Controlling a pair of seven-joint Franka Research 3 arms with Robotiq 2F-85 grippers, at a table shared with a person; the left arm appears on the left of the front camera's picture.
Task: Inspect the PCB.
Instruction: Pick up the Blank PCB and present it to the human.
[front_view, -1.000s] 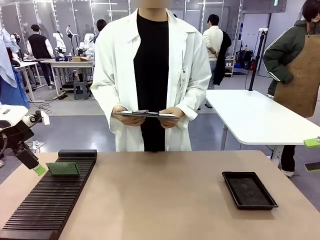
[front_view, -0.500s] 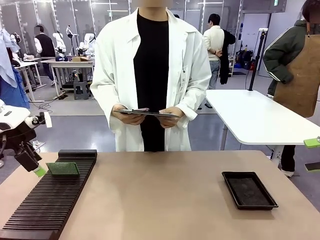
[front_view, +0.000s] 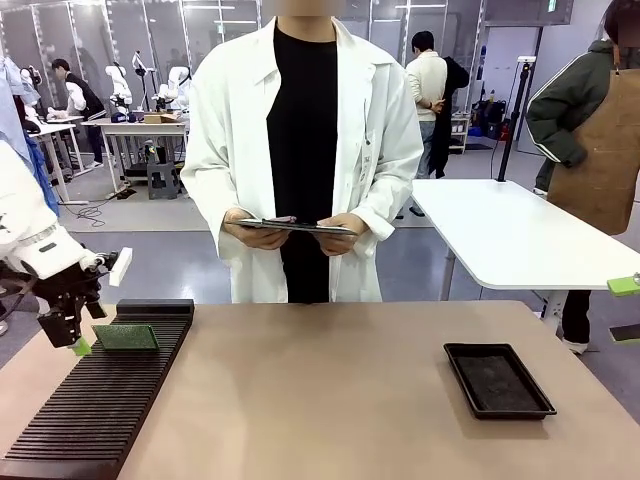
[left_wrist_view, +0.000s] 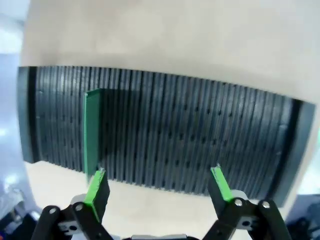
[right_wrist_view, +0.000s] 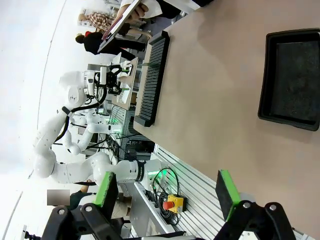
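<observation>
The PCB (front_view: 126, 337) stands on edge in a slot near the far end of the black slotted rack (front_view: 100, 405). In the left wrist view the PCB (left_wrist_view: 91, 130) is a thin bright green strip seen edge-on. My left gripper (front_view: 78, 345) is just left of the board's left edge, beside the rack. Its fingers are open in the left wrist view (left_wrist_view: 159, 185), and the left pad (left_wrist_view: 97, 186) sits close below the board's near end, with nothing between the pads. My right gripper (right_wrist_view: 166, 192) is open and holds nothing. It hangs off the table's right edge (front_view: 627, 308).
A person in a white coat stands at the far side holding a clipboard (front_view: 290, 227) in both hands. A black shallow tray (front_view: 498, 380) lies at the right of the table. The tan tabletop (front_view: 320, 400) lies bare between rack and tray.
My left arm has swung in and its wrist has turned. The gripper still sits by the PCB's left edge. The PCB and the right gripper have not moved.
</observation>
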